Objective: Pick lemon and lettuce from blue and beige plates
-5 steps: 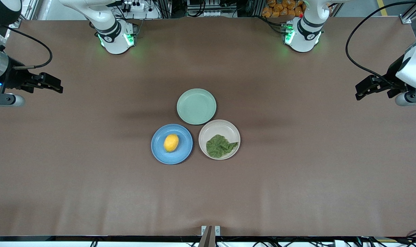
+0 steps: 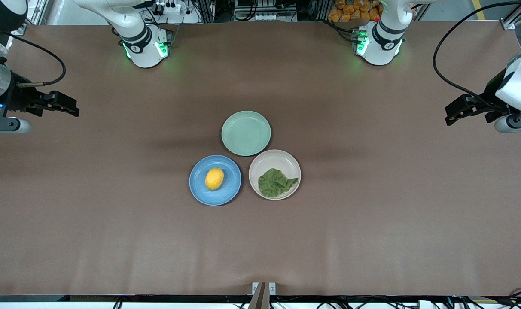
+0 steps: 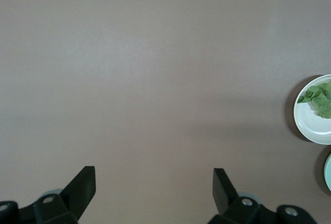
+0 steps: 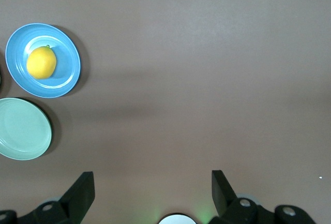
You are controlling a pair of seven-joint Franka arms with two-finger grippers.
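Nearest on bench [image 2: 372, 240]: lemon [image 2: 214, 178] on blue plate [image 2: 199, 189], lettuce [image 2: 275, 182] on beige plate [image 2: 260, 165]. Farther, close to both: mint-green plate [image 2: 246, 132]. Over bench ends, well apart from plates: right gripper [image 2: 73, 109] and left gripper [image 2: 450, 115], both spread, holding nothing.

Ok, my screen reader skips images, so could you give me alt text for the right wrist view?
A lemon lies on a blue plate on the brown table, with a bare mint-green plate beside it. The right gripper hangs open over bare table, apart from both plates.
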